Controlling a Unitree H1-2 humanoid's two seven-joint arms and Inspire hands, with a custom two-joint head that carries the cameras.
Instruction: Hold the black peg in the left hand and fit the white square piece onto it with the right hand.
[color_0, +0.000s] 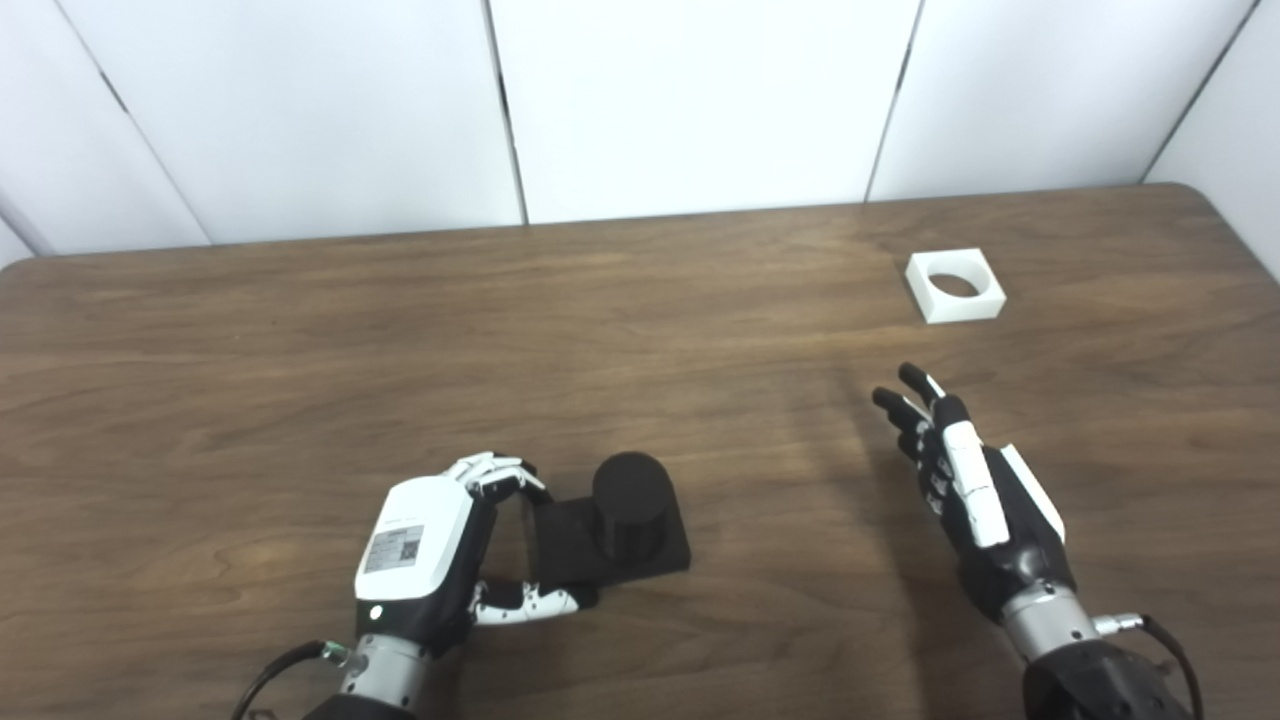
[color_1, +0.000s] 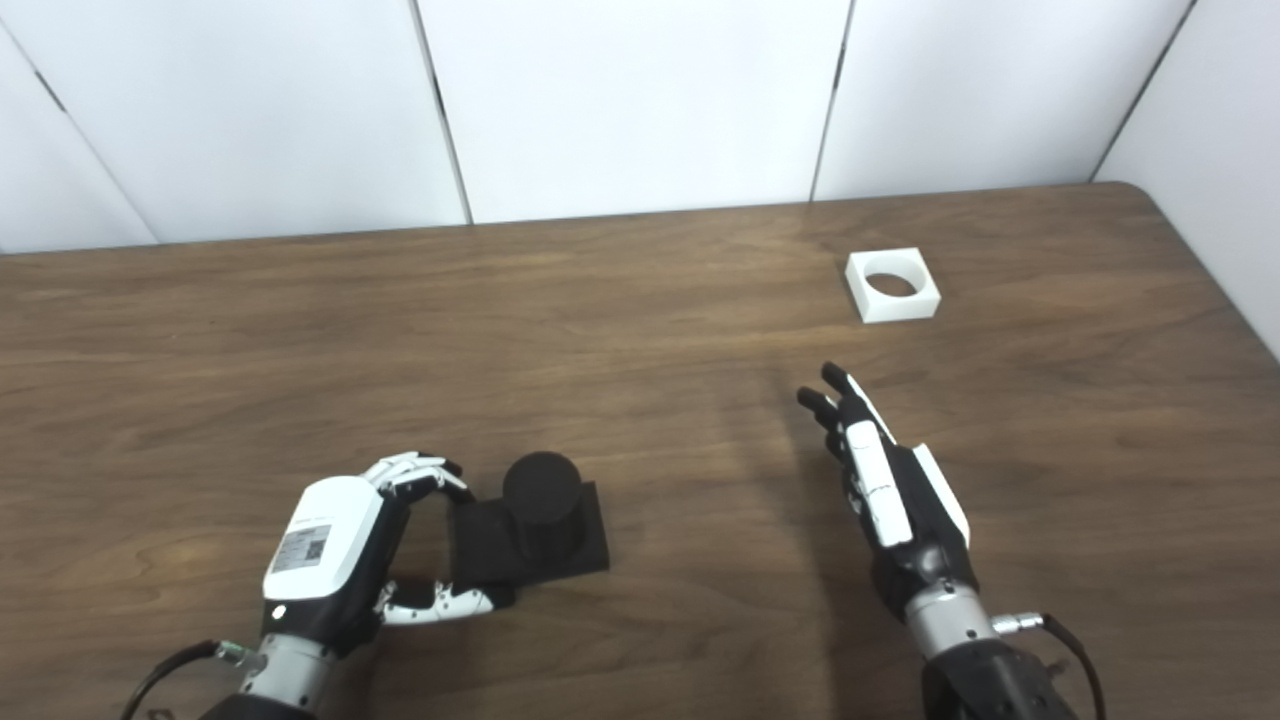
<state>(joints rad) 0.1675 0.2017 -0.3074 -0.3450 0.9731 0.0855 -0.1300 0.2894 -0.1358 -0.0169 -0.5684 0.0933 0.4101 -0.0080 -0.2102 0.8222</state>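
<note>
- black peg (color_0: 628, 510): upright on its square base, resting on the tabletop (color_0: 300, 350) near the front edge, left of centre.
- left hand (color_0: 425, 555): fingers and thumb curled around the base's left edge, touching it; firm clamp or not, can't tell.
- white square piece (color_0: 955, 285): flat near the back-right corner, round hole up.
- right hand (color_0: 975, 500): fingers straight and apart, empty, short of the piece.

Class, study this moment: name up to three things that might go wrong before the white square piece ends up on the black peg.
1. The left hand touches only the near left edge of the black peg base; lifting could tip or drop it.
2. The right hand is open and well short of the white square piece, which lies flat on the table: pinching it may push it away.
3. Its round hole looks close to the peg's width, so a tilt could jam it.
</note>
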